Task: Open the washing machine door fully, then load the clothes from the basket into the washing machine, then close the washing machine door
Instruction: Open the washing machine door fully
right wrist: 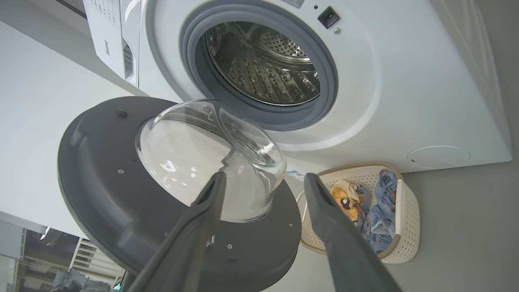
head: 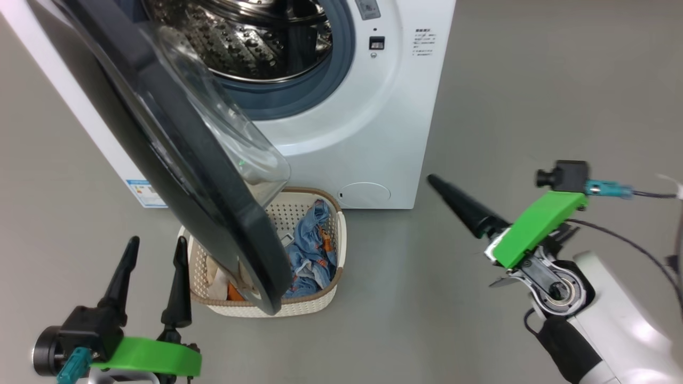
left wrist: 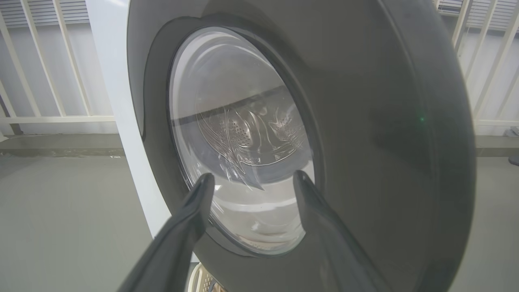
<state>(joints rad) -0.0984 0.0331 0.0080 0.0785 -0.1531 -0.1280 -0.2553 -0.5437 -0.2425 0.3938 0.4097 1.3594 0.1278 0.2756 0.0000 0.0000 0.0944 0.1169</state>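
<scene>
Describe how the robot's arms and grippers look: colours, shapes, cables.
The left gripper and right gripper each have two long, dark, tapering fingers on a bright green bracket, with a small black camera and a teal plug. A thin black cable loops beside the right arm's glossy white forearm.

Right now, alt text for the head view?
The washing machine door stands swung open, its black rim overlapping the basket of clothes on the floor before the white washing machine; the drum shows no clothes. The open left hand sits lower left; the right hand, at right, points toward the machine, holding nothing.
</scene>
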